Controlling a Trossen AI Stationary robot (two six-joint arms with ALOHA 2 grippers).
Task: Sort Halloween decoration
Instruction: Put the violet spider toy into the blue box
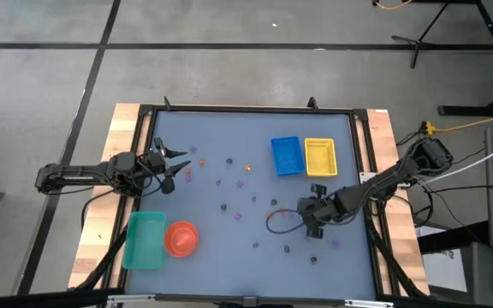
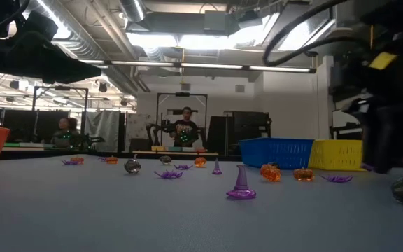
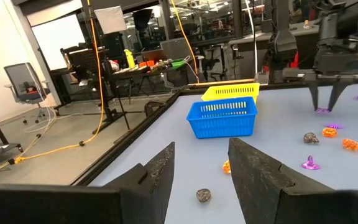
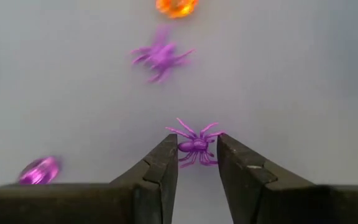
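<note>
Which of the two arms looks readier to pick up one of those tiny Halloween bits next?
The left one, I'd say. The right gripper already holds a purple spider between its fingertips. The left gripper is open, but the pieces ahead of it lie some way off.

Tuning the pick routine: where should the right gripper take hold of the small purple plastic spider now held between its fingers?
Grip the purple spider across its plump body, not its thin splayed legs. It is already held off the table, so there's no need to come down. The right gripper is closed on it with a finger at each side of the body; closing there looks best.
</note>
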